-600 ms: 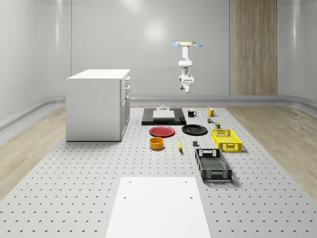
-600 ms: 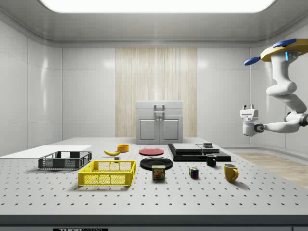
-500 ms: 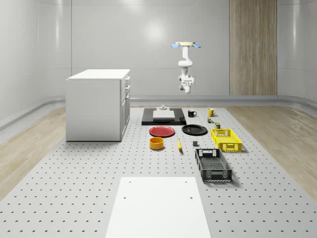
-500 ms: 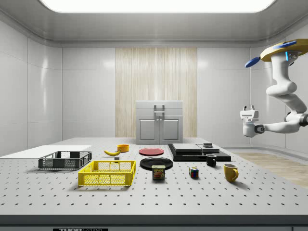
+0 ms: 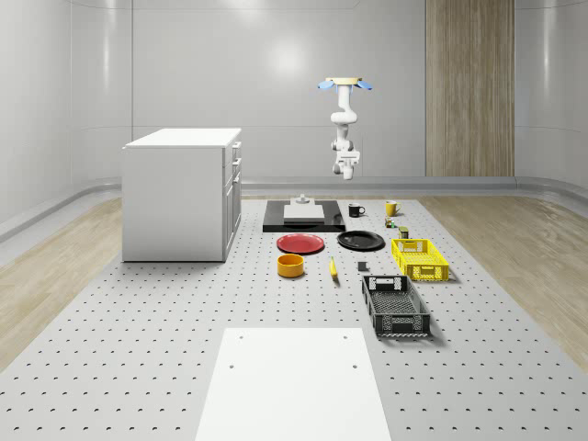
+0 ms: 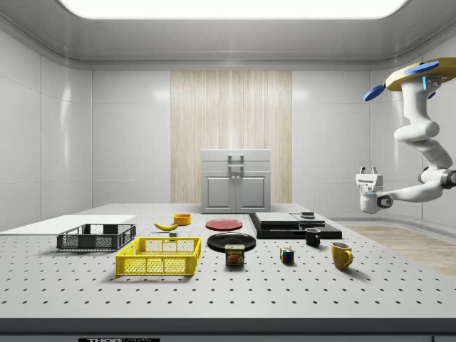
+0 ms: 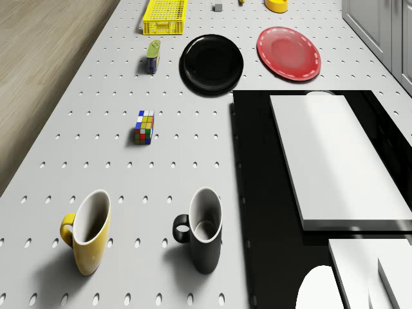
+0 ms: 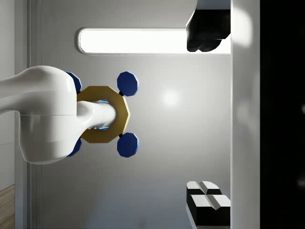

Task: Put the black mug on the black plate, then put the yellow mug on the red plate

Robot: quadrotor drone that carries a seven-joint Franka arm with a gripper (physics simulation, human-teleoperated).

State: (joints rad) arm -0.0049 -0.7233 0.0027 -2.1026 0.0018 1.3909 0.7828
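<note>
Standing upright on the surface point(image 7: 129, 187), black mug point(image 7: 201, 236) sits just beside yellow mug point(image 7: 88, 238), well apart from black plate point(image 7: 212, 63). Drone point(image 6: 417, 71) hovers high; empty tool point(image 6: 368, 172) points upward, fingers spread. Descending off-line risks toppling either mug.

The pale grey perforated worktop point(image 7: 193, 167) looks like matt metal, its rows of holes catching small shadows. The black ceramic-looking mug point(image 7: 205, 237) and the yellow mug point(image 7: 89, 239) have a smooth, faintly glossy glaze with dull cream insides. The round black plate point(image 7: 212, 63) shines softly; the round red plate point(image 7: 288, 53) is duller (a pale sheen at its rim). The black slab point(image 7: 264, 212) is highly glossy and mirror-like, the white block point(image 7: 335, 161) on it matt. The yellow lattice crate point(image 7: 165, 15) reads as moulded plastic. The drone's white arm point(image 6: 420, 135) has a smooth, satin plastic shell.
</note>
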